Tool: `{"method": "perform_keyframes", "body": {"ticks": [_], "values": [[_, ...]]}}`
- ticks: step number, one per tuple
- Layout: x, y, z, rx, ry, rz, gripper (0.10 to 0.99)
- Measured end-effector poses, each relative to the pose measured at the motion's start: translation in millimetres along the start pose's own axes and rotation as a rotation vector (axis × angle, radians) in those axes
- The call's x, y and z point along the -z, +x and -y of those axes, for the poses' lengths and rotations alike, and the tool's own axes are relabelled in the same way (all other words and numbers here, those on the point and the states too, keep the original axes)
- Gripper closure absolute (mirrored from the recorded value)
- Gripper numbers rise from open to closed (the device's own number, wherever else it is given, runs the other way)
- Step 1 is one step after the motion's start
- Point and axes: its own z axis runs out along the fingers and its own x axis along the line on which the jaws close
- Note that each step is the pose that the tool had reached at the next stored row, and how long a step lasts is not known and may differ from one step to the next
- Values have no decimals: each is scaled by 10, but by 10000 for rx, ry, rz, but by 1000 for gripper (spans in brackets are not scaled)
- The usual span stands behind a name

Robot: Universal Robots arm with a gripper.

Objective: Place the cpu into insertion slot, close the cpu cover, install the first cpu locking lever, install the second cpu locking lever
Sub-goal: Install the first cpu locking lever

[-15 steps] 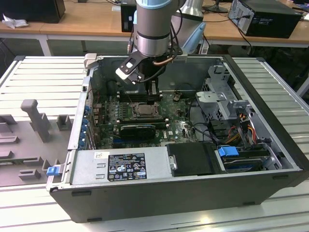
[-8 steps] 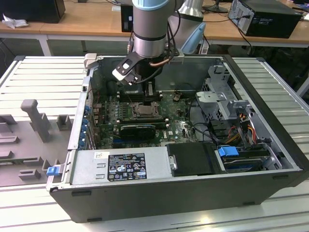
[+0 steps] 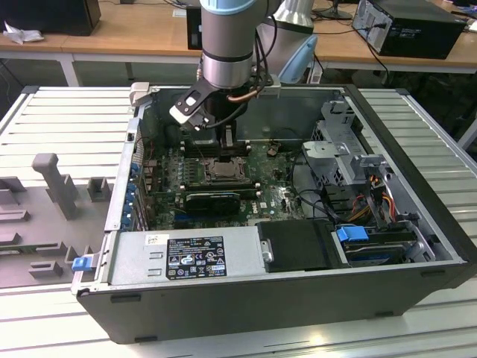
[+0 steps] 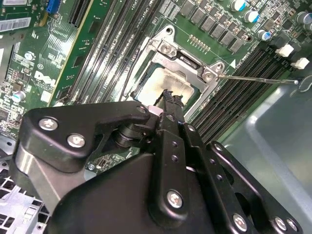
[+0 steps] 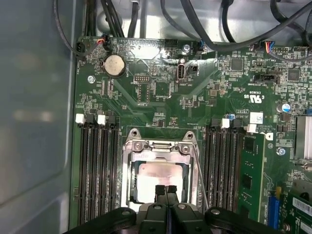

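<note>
The cpu (image 5: 161,176) lies in the insertion slot (image 5: 129,195) on the green motherboard, its pale face also clear in the second wrist view (image 4: 165,84). The metal cpu cover (image 5: 161,146) lies flat around it, with the chip showing through its window. One thin locking lever (image 4: 256,78) sticks out from a socket corner over the memory slots; the other shows as a rod beside the socket (image 5: 201,183). My gripper (image 5: 165,190) hangs just above the cpu, fingers shut together with nothing seen between them. In the exterior view the gripper (image 3: 227,140) is over the socket (image 3: 223,170).
Long black memory slots (image 5: 97,165) flank the socket on both sides. A black expansion card (image 3: 212,200) lies in front of the socket in the exterior view. Case walls (image 3: 119,186), drive cage (image 3: 339,145) and loose cables (image 3: 328,201) surround the board.
</note>
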Motion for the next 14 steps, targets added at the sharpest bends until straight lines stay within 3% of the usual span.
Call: {"method": "perform_keyframes", "body": {"ticks": [7, 14], "values": [[100, 1, -2, -1, 0, 0, 980], [120, 1, -1, 0, 0, 0, 980]]}}
